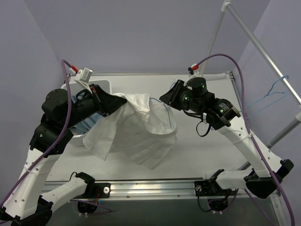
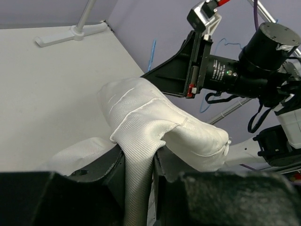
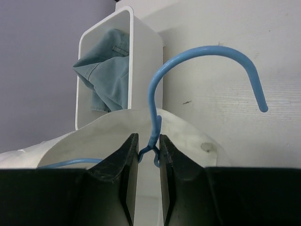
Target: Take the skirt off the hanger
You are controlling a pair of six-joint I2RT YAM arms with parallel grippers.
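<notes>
Gripping soft, floppy skirt by thick folded edge: your left hand. Right hand pinches stiff hanger neck. Pull slow.

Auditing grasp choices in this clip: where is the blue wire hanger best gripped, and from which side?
Probably the twisted neck under the hook of the blue wire hanger, approached from the right, clear of the white pleated skirt. That neck is bare, stiff wire poking out of the cloth; the right tool pinches it there.
</notes>
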